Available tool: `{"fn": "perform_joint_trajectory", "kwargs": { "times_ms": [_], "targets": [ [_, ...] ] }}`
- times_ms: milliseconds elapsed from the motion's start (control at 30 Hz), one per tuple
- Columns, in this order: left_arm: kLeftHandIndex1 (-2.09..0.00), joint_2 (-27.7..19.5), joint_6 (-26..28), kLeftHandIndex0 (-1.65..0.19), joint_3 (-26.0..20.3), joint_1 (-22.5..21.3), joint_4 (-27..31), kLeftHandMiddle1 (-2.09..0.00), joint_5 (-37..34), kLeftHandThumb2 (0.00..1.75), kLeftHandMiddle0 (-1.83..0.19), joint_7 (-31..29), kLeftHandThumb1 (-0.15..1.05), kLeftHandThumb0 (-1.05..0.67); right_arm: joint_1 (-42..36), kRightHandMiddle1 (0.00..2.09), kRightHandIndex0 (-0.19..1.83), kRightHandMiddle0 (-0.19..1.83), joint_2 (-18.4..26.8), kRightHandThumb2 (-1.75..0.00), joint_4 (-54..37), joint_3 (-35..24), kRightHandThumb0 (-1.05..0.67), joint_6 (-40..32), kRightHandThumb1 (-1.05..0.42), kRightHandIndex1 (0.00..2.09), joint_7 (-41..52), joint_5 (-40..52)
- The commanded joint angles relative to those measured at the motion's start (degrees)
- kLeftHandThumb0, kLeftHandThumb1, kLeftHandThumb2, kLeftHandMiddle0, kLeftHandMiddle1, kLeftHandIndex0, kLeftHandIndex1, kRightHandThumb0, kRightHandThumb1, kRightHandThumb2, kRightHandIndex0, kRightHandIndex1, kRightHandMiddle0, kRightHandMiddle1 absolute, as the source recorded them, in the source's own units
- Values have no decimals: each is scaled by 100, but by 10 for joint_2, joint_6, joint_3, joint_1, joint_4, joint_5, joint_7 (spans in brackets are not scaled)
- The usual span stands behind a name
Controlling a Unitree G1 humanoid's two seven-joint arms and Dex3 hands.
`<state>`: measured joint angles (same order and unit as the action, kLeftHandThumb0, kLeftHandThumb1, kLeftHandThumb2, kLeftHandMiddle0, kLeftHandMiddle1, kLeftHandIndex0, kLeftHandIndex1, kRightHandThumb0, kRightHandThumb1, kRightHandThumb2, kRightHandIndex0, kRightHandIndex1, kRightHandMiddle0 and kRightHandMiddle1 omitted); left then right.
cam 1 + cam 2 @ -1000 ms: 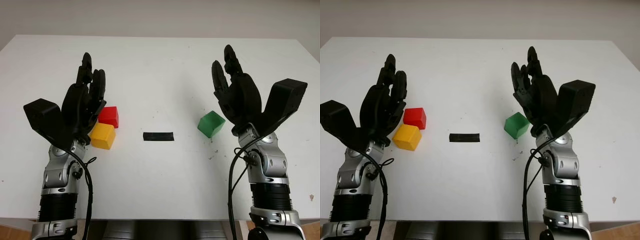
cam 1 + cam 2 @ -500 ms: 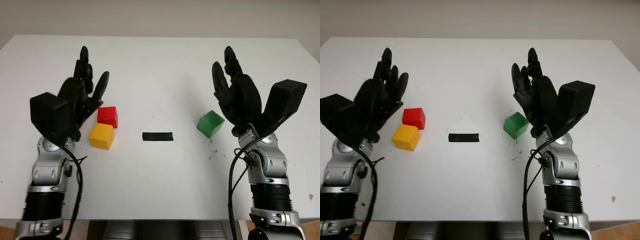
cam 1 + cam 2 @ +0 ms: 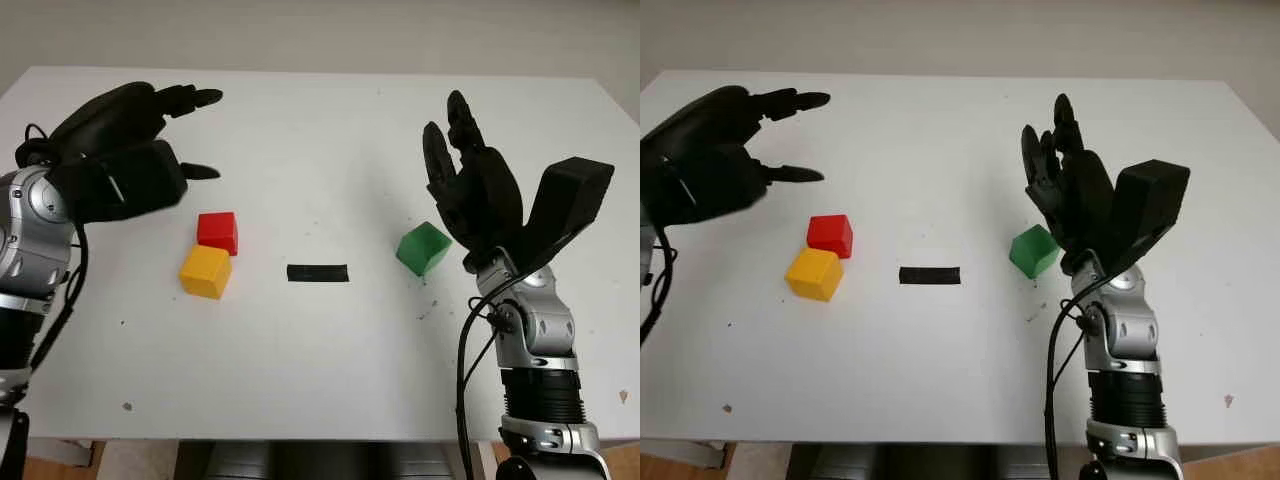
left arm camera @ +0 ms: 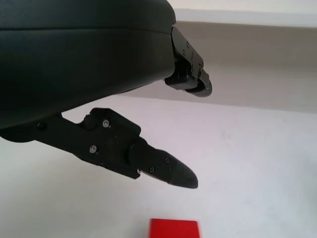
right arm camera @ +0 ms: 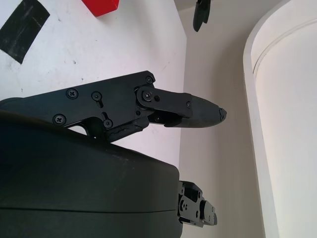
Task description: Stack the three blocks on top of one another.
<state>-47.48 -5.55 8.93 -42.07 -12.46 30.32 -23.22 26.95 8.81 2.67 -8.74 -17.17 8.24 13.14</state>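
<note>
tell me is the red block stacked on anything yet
Not stacked: the red block sits on the table beside the yellow block.

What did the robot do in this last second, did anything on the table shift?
The left hand swung up and outward, away from the red cube and yellow cube, turning sideways; it is open and took hold of nothing. The right hand, open beside the green cube, all three cubes and the black tape strip stayed put.

I see matte black three-finger hands (image 3: 470, 190) with small screws, on ribbed silver-and-black forearms (image 3: 537, 380) trailing black cables (image 3: 465, 360).
</note>
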Motion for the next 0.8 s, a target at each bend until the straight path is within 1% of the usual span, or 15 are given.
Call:
{"fn": "perform_joint_trajectory", "kwargs": {
  "times_ms": [0,100,133,200,267,400,500,600,667,733,767],
  "targets": [
    [-7,-33,-56,-32,20,-37,-29,-3,28,4,-6,-2,86,-32,-6,0,-19,-19,2,-54,-11,0,-53,0,-105,0,-1,-1],
    [-5,-56,-138,-30,46,-67,-67,-3,80,4,-3,13,85,-35,-10,0,-19,-19,1,-54,-12,-1,-53,1,-105,0,-1,1],
    [-6,-63,-168,-32,54,-75,-80,-4,96,4,-4,23,84,-35,-11,0,-19,-19,2,-54,-12,-2,-52,0,-105,0,0,2],
    [-7,-75,-221,-34,69,-85,-101,-4,131,4,-4,50,83,-33,-12,0,-19,-19,4,-55,-13,-1,-52,-2,-105,0,3,2],
    [-7,-85,-260,-34,80,-93,-116,-4,160,5,-3,69,83,-32,-13,0,-19,-19,4,-55,-12,0,-52,-3,-105,0,2,0],
    [-7,-110,-343,-36,107,-114,-135,-5,242,5,-2,143,83,-36,-13,0,-19,-19,3,-51,-12,-1,-55,-8,-105,0,-3,0],
    [-7,-126,-390,-39,131,-133,-147,-5,314,5,-3,222,81,-41,-13,0,-19,-19,4,-51,-8,1,-55,-7,-105,0,-2,-3],
    [-6,-135,-422,-37,148,-149,-158,-4,365,5,2,281,81,-32,-14,0,-19,-19,3,-50,-9,2,-55,-7,-105,0,-5,-5],
    [-5,-141,-441,-36,164,-162,-162,-5,401,5,1,317,81,-32,-14,0,-19,-19,2,-50,-8,2,-56,-7,-105,0,-6,-4],
    [-4,-143,-457,-34,178,-173,-163,-5,425,5,1,335,81,-35,-13,0,-19,-19,1,-49,-8,2,-57,-9,-105,0,-6,-4],
    [-3,-143,-465,-32,183,-177,-161,-4,427,5,3,324,81,-36,-13,0,-19,-19,0,-48,-8,3,-58,-10,-105,0,-8,-4]
  ]
}}
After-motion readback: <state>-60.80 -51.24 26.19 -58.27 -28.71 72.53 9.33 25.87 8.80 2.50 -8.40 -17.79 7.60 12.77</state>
